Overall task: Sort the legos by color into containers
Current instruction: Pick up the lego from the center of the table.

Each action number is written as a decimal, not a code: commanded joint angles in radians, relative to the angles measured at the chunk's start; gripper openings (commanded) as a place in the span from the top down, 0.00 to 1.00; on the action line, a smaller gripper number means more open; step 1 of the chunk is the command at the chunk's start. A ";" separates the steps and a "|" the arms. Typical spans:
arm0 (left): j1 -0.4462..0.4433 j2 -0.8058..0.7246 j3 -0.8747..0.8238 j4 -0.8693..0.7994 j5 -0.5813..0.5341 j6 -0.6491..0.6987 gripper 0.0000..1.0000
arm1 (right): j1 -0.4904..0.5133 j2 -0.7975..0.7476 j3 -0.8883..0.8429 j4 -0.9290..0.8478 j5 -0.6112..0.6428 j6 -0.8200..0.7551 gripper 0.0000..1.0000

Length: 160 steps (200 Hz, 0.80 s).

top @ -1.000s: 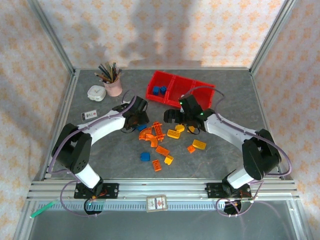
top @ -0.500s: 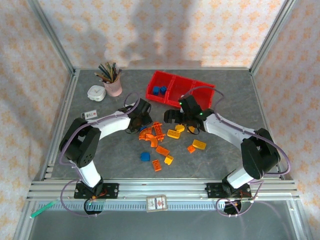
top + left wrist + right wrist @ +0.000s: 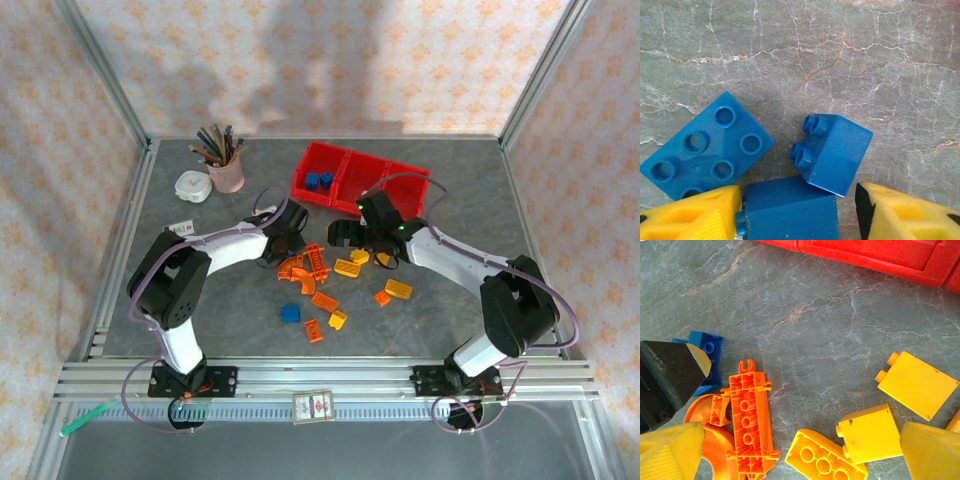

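Observation:
My left gripper (image 3: 797, 210) hangs low over a cluster of blue legos. One blue brick (image 3: 787, 207) sits between its yellow fingers; the left finger (image 3: 695, 212) touches it and a gap remains at the right finger (image 3: 900, 212). A second blue brick (image 3: 835, 152) and a blue plate (image 3: 705, 147) lie just beyond. My right gripper (image 3: 802, 450) is wide open above a yellow sloped brick (image 3: 825, 460), a yellow brick (image 3: 870, 432) and an orange plate (image 3: 749, 425). The red containers (image 3: 362, 180) stand behind, with blue bricks (image 3: 319, 181) in the left compartment.
A pink pencil cup (image 3: 226, 172), a white dish (image 3: 191, 185) and a small card (image 3: 179, 230) sit at the back left. Loose legos lie nearer the front: a blue brick (image 3: 290, 312), orange pieces (image 3: 322, 300) and a yellow brick (image 3: 398, 289).
My left arm has reached further right toward the blue legos and its jaws have narrowed around a blue brick. The right arm has stayed put.

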 commanded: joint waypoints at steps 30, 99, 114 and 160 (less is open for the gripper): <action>-0.004 0.068 0.006 -0.049 -0.017 0.017 0.49 | 0.002 0.006 0.001 0.006 0.029 -0.014 0.00; -0.005 -0.020 0.037 -0.106 -0.053 0.050 0.57 | -0.036 -0.040 0.014 0.007 -0.011 0.001 0.00; -0.004 -0.046 0.061 -0.125 -0.070 0.067 0.56 | -0.063 -0.055 0.020 0.009 -0.024 0.009 0.00; -0.004 -0.047 0.206 -0.165 -0.125 0.139 0.56 | -0.154 -0.080 0.051 0.014 -0.019 0.009 0.00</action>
